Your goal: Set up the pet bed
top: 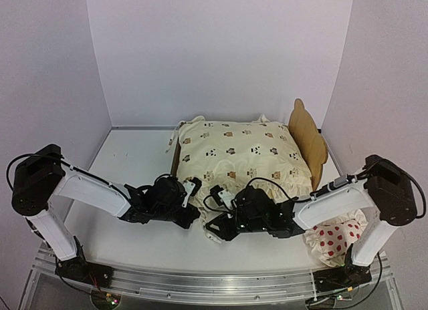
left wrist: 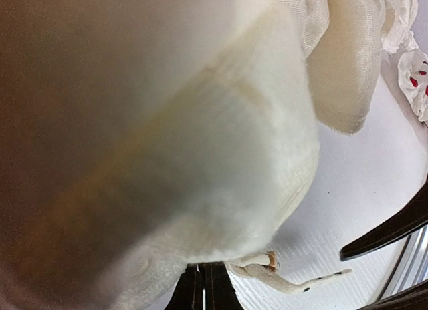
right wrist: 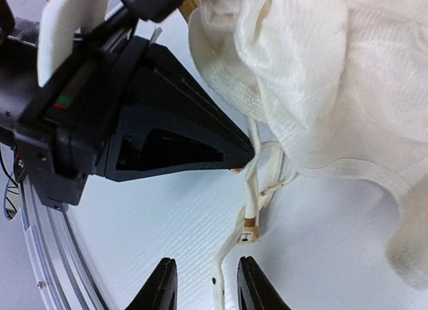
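The pet bed [top: 307, 139] stands mid-worktop beyond both arms, its headboard at the right end. Only that scalloped plywood headboard and a strip of the left end show, because a cream cover [top: 234, 153] lies puffed over the rest. The frame looks light and stiff, so I judge it would skid on the smooth white worktop [top: 134, 163] under any sideways push. The thin headboard would give poor leverage, so a low rail is the safer hold. The cover is limp, ribbed and ruffled at the hem, printed with small animals, and will bunch and drag rather than lift whole. It is best pinched at a corner or by its tie. The left fingers [left wrist: 190, 293] are together at the cover's near edge, with cloth pressed so close to that camera that I cannot tell whether they pinch any. The right fingers [right wrist: 160, 286] stand apart just off the near hem, with a thin cream tie [right wrist: 251, 203] running loose between them, not clamped. A white red-dotted pillow [top: 338, 236] lies crumpled by the right arm.
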{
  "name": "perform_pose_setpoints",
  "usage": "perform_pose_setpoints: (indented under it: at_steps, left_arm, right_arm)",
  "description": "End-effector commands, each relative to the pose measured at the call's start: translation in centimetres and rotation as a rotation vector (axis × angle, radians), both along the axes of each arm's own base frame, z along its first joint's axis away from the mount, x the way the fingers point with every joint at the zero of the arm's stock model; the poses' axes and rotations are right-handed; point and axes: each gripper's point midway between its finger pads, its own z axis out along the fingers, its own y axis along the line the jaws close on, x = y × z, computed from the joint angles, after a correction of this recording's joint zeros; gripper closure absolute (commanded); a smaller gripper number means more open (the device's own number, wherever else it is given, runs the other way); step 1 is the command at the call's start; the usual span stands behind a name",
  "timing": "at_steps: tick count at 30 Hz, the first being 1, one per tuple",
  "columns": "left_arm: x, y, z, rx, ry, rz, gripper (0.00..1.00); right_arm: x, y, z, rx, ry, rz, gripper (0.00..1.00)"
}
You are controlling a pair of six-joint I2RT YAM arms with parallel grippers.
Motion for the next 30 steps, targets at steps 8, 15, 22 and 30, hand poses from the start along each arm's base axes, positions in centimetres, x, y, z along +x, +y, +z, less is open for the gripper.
perform_pose_setpoints:
  at_steps: [8, 15, 22, 30]
  left_arm:
    - [0.1, -1.0, 0.1, -0.035, -0.011, -0.051, 1.00]
    - [0.0, -1.0, -0.1, -0.030, -0.005, -0.057, 1.00]
    - [0.0, -1.2, -0.2, -0.026, -0.002, -0.065, 1.00]
    - [0.1, -1.3, 0.0, -0.032, -0.002, -0.069, 1.00]
  right_arm:
    - [4.5, -0.7, -2.7, -0.107, -0.001, -0.082, 0.76]
    - [5.6, 0.8, -3.7, -0.093, 0.044, -0.084, 0.77]
    - [5.7, 1.6, -3.9, -0.070, 0.066, -0.081, 0.76]
    - [5.9, 2.1, -4.2, -0.032, 0.084, -0.099, 0.72]
